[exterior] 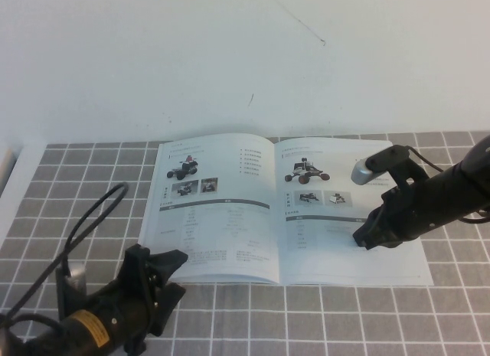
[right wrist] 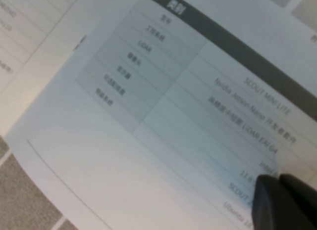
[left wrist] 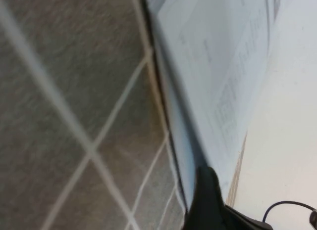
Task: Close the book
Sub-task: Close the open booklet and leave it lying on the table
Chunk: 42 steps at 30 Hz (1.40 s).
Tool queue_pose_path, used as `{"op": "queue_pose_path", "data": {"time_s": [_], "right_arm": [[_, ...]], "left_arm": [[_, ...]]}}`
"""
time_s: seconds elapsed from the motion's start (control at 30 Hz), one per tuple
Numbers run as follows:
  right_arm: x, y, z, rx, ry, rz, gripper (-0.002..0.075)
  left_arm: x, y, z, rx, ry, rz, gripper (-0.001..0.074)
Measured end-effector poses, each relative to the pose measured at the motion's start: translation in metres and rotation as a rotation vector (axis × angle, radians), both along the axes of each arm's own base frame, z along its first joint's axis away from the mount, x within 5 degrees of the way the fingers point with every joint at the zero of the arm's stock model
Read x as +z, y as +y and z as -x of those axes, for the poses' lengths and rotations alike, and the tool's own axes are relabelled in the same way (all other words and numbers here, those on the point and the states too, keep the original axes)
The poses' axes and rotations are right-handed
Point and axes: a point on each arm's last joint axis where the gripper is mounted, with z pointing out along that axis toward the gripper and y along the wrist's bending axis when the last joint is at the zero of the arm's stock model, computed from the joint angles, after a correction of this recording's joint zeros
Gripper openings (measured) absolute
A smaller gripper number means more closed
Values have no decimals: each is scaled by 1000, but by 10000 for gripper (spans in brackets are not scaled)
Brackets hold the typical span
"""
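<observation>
An open book (exterior: 230,210) lies flat on the grey checked mat (exterior: 92,180), pages up, with buggy photos and tables printed on both pages. My left gripper (exterior: 182,273) sits low at the book's front left corner, jaws open. In the left wrist view one dark finger (left wrist: 205,200) is right beside the book's edge (left wrist: 223,67). My right gripper (exterior: 364,237) rests shut with its tips on the right page. The right wrist view shows its fingertips (right wrist: 279,183) pressed together on the printed table of that page (right wrist: 173,91).
The mat covers most of the table; a bare white strip (exterior: 11,203) runs along its left side and a white wall stands behind. The left arm's black cable (exterior: 84,218) loops over the mat left of the book.
</observation>
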Motion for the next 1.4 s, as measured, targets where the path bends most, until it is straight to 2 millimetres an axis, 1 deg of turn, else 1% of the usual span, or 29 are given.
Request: {"op": "queue_pose_path", "data": {"time_s": [0.13,0.23,0.43,0.63,0.8,0.9,1.03,1.17,1.3,1.4], "right_arm": [[0,0,0,0,0,0,-3],[0,0,0,0,0,0,-3],[0,0,0,1,1,0,-3],[0,0,0,1,2,-1,-3],[0,0,0,2,3,-1,-3],[0,0,0,2,3,-1,-3],[0,0,0,2,3,-1,-3],[0,0,0,4,4,-2,-3],[0,0,1,5,6,-3,-3],[0,0,1,5,6,-3,-3]], "left_arm": [[-9,-7,2,18,45,16,433],[-12,-8,2,50,49,33,433],[-15,-5,-1,129,34,60,432],[-15,-4,-3,166,30,65,432],[-15,-2,-4,185,24,60,410],[-15,-3,-3,170,17,48,362],[-15,-4,-3,140,-2,17,261],[-15,-6,-2,112,-19,-11,179],[-15,-6,-1,89,-38,-40,55],[-13,-7,-1,74,-56,-69,18]]}}
